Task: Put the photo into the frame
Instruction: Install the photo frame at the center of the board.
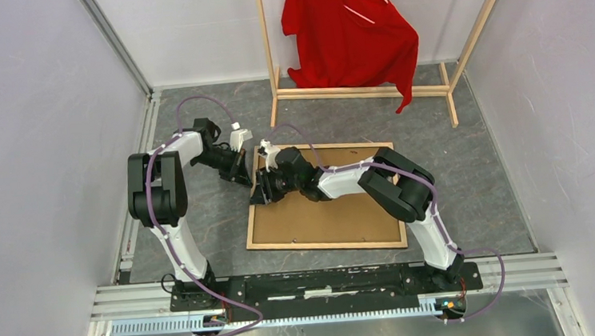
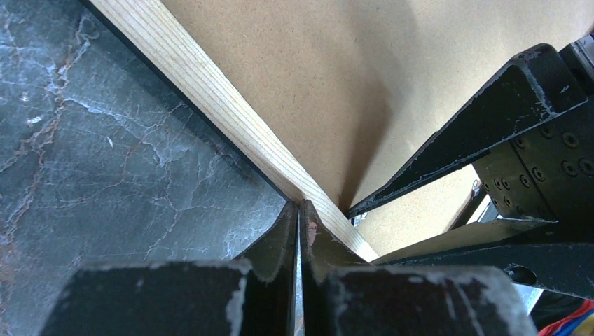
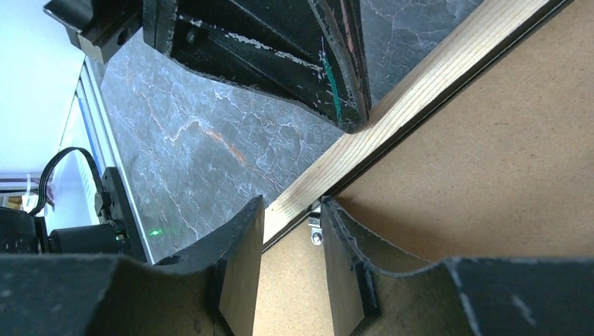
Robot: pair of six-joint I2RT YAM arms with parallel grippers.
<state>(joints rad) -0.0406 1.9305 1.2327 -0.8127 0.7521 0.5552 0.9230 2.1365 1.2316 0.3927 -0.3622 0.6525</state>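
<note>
The frame (image 1: 324, 246) lies face down on the table, its light wood back rails up, with the thin brown backing board (image 1: 338, 213) inside it. The photo is hidden. My left gripper (image 1: 240, 172) is shut and empty, its tips (image 2: 300, 204) against the frame's left rail (image 2: 210, 98). My right gripper (image 1: 263, 193) is open just beside it over the same rail. In the right wrist view its fingers (image 3: 293, 203) straddle the rail's (image 3: 420, 91) inner edge and a small metal clip (image 3: 316, 231) on the board (image 3: 490, 175). The left gripper's shut fingers (image 3: 347, 84) show above.
A wooden clothes rack (image 1: 360, 92) with a red shirt (image 1: 348, 32) stands at the back of the table. Grey walls close in both sides. The table top (image 1: 470, 162) is dark grey marble pattern. The arms' base rail (image 1: 327, 282) runs along the near edge.
</note>
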